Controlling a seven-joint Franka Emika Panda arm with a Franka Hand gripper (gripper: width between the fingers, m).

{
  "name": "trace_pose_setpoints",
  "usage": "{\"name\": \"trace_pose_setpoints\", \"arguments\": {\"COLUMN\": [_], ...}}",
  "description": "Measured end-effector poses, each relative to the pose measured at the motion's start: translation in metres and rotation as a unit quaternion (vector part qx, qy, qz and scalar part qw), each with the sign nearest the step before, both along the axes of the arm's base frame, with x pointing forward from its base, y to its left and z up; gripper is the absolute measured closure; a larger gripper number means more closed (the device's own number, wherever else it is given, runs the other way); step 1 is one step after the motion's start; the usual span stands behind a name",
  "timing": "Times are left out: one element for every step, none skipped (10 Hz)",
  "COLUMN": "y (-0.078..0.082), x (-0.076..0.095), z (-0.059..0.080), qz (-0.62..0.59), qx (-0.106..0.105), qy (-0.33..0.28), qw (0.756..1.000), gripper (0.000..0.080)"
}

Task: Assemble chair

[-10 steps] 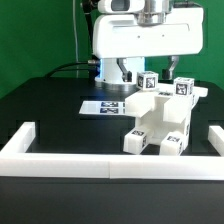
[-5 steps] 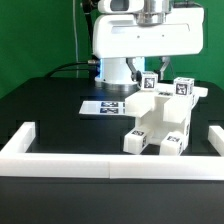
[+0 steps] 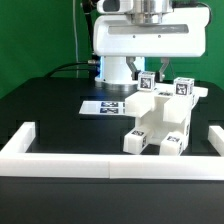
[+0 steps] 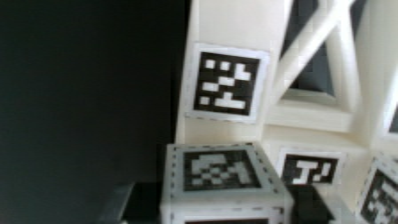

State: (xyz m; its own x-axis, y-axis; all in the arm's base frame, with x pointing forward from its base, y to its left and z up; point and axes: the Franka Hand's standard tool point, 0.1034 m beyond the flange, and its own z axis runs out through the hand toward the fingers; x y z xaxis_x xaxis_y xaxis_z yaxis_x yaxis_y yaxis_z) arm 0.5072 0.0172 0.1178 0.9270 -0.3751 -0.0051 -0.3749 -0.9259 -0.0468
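Note:
The white chair (image 3: 158, 122) stands on the black table at the exterior view's right, with square tags on its blocks. My gripper (image 3: 150, 74) hangs over its top rear corner. In the wrist view the two dark fingers (image 4: 139, 204) stand on either side of a small white tagged block (image 4: 217, 172) at the chair's top, touching its sides. Behind it are a tagged upright (image 4: 226, 85) and the X-braced panel (image 4: 334, 55). My gripper (image 4: 217, 205) looks shut on that block.
The marker board (image 3: 103, 104) lies flat on the table at the exterior view's left of the chair. A long low white border wall (image 3: 95, 160) runs along the front and sides. The glossy white robot body (image 3: 140, 40) stands behind.
The wrist has shifted very slightly above the chair's top. The chair stays where it was, but the tagged block has turned slightly.

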Motion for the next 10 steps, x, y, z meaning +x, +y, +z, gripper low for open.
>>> {"name": "trace_pose_setpoints", "arguments": {"y": [0.0002, 0.0003, 0.0005, 0.0006, 0.0007, 0.0009, 0.0012, 0.0013, 0.0015, 0.0015], "x": [0.0000, 0.0000, 0.0000, 0.0001, 0.0002, 0.0003, 0.0003, 0.0003, 0.0004, 0.0002], "z": [0.0000, 0.0000, 0.0000, 0.0000, 0.0000, 0.0000, -0.0001, -0.0001, 0.0000, -0.0002], "qz": [-0.042, -0.093, -0.137, -0.174, -0.205, -0.251, -0.290, -0.319, -0.332, -0.329], "qx": [0.001, 0.002, 0.003, 0.005, 0.009, 0.011, 0.014, 0.015, 0.015, 0.015], "qy": [0.002, 0.004, 0.006, 0.008, 0.009, 0.011, 0.014, 0.015, 0.016, 0.016], "qw": [0.999, 0.996, 0.991, 0.985, 0.979, 0.968, 0.957, 0.947, 0.943, 0.944], "gripper": [0.0512, 0.0512, 0.0512, 0.0512, 0.0511, 0.0511, 0.0511, 0.0511, 0.0511, 0.0511]}}
